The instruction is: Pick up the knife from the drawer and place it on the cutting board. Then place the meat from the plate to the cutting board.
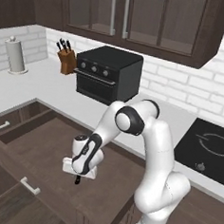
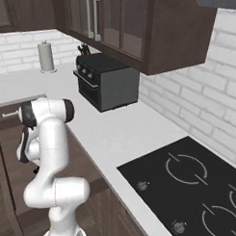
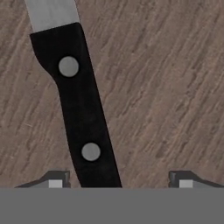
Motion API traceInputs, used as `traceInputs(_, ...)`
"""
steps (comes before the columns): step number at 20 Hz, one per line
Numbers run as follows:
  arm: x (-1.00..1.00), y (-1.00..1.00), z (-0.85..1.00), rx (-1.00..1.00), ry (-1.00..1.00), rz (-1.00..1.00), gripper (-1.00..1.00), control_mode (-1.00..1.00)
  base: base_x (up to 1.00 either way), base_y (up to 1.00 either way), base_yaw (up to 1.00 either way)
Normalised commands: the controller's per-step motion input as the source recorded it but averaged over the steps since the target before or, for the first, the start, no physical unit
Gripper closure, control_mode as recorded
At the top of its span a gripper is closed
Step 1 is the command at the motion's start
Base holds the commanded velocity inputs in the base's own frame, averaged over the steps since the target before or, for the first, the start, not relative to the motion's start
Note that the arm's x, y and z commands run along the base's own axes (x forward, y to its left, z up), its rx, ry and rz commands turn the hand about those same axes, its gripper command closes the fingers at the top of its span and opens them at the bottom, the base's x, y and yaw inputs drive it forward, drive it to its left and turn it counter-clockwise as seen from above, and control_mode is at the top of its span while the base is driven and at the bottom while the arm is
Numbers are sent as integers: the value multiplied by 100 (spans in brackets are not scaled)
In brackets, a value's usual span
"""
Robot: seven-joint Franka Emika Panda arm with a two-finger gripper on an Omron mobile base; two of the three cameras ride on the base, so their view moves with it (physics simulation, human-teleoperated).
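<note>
Closing on the knife point(image 3: 76, 109) is the step in hand, judging by the hand view: black handle with two silver rivets lying flat on the wood floor of the drawer point(image 1: 45, 142), grey blade running off the top edge. Gripper point(image 3: 118, 180) spread wide, one fingertip point(image 3: 54, 179) just beside the handle, the other well apart on the far side, nothing pinched yet. Handle off-centre between the tips and slightly slanted (so one pad would likely meet it first and nudge it sideways). Best shifted toward the handle before squeezing, low enough for the pads to catch the sides of the handle, then lifted straight up and level.

Seen from the left base view, hand down inside the pulled-out drawer, wrist pointing at its floor. Drawer front with its silver bar handle point(image 1: 29, 186) near the hand, and the counter edge point(image 1: 130, 148) behind the arm: both to be cleared on the way out. On the counter, a black toaster oven point(image 1: 107, 75), a wooden knife block point(image 1: 66, 58) beside it, a paper towel roll point(image 1: 15, 55) in the corner, a black cooktop point(image 2: 185, 189) farther along. None of these near the grasp.
</note>
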Motion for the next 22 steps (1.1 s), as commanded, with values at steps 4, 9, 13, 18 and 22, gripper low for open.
traceInputs(4, 1, 0, -25, 0, 9, 0, 100, -100, 0, 0, 0)
traceInputs(9, 0, -1, -13, -3, 6, 3, 100, -100, 0, 0, 0)
traceInputs(13, -5, 0, 6, -4, 0, 12, 100, -100, 0, 0, 0)
traceInputs(18, -66, 0, 89, -8, -8, 18, 100, -100, 0, 0, 0)
traceInputs(22, -87, 0, 100, -4, -2, 25, 100, -100, 0, 0, 0)
